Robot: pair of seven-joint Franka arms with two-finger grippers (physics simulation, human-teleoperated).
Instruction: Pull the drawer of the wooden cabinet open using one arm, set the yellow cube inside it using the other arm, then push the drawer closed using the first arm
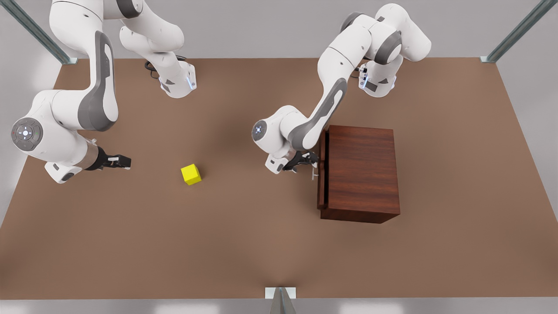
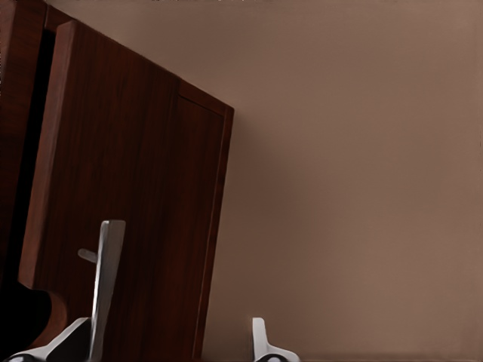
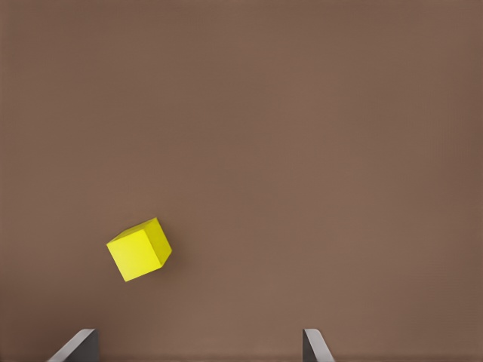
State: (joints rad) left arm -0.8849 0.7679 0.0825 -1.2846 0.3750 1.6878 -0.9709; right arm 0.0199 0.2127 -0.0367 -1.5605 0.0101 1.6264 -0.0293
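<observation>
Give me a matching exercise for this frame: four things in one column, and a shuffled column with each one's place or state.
Things:
1. left gripper
2. right gripper
3. yellow cube
4. drawer

Places or states:
A. lies free on the brown table
B. barely pulled out of the wooden cabinet
C. open, apart from the cube, nothing between its fingers
D. open, at the silver bar handle

Pairs: 1-D, 2-C, 3-A, 4-B

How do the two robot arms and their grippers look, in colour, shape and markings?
Both arms have glossy white rounded shells with grey curved panels and round grey joint caps with small lights. The left gripper and the right gripper are black, with thin grey fingers. A black cable loops near one base.
</observation>
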